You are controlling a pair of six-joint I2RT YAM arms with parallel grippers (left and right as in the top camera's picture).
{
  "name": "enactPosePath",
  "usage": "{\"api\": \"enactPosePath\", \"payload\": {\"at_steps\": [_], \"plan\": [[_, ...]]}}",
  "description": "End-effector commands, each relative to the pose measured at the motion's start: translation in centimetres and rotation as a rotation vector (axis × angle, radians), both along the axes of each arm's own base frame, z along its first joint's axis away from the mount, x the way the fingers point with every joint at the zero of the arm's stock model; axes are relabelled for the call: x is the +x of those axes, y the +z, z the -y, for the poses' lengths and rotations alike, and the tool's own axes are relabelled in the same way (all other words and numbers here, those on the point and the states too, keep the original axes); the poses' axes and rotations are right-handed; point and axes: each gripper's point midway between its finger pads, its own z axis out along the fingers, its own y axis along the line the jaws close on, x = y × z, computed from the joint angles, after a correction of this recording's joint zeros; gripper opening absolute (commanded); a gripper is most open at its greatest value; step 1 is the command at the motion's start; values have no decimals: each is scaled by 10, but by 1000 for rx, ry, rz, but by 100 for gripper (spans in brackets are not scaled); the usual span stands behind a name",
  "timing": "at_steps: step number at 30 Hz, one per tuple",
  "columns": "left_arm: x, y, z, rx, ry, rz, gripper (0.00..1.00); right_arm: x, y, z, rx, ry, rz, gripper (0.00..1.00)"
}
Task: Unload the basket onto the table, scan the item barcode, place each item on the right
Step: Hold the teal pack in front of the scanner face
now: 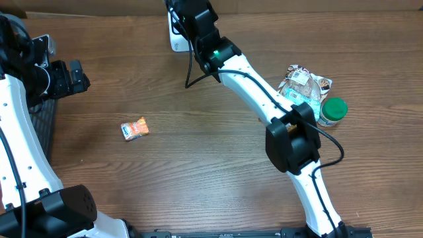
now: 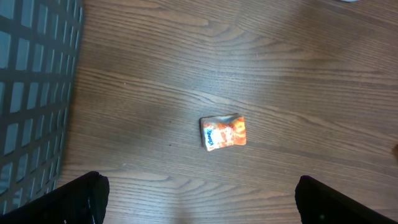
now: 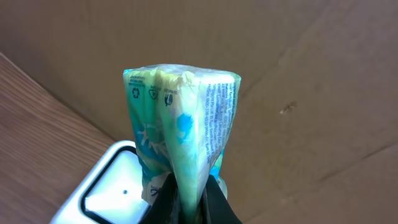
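My right gripper (image 3: 186, 194) is shut on a teal and green plastic packet (image 3: 183, 115), which stands up from the jaws with its printed side edge facing the camera. Just beneath it lies the white scanner (image 3: 111, 188) with its dark-framed window. In the overhead view the right gripper (image 1: 187, 20) hovers over the scanner (image 1: 174, 39) at the table's back edge, and the arm hides the packet. My left gripper (image 2: 199, 184) is open and empty, high above a small orange packet (image 2: 223, 132) that lies flat on the wood (image 1: 135, 129).
A crumpled snack bag (image 1: 305, 84) and a green-lidded jar (image 1: 332, 111) sit at the right. A grey plastic basket (image 2: 31, 74) stands at the left edge. A brown cardboard wall (image 3: 298, 93) rises behind the scanner. A black cable (image 1: 198, 74) runs along the right arm.
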Motion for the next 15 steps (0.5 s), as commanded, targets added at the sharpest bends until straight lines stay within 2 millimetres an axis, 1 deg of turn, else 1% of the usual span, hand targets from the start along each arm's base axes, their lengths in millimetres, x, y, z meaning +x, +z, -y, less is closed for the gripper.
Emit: {"api": "enactPosePath", "payload": {"at_steps": [1, 2, 3, 4, 8, 9, 11, 15], "plan": [[1, 0, -1, 6, -17, 5, 99, 12, -17, 5, -78, -10, 30, 4], [1, 0, -1, 6, -17, 5, 100, 14, -27, 4, -81, -11, 25, 4], [1, 0, -1, 7, -17, 4, 100, 17, -41, 2, -102, -5, 19, 4], [1, 0, -1, 7, -18, 5, 100, 18, -50, 1, -119, 0, 16, 4], [1, 0, -1, 7, -17, 4, 99, 20, -98, -3, -189, 30, -35, 4], [1, 0, -1, 7, -17, 4, 100, 20, -104, -3, -195, 28, -42, 4], [1, 0, -1, 6, -17, 5, 100, 20, -107, 0, -204, 22, -44, 4], [1, 0, -1, 7, -17, 4, 100, 23, -105, 4, -248, 29, -28, 4]]}}
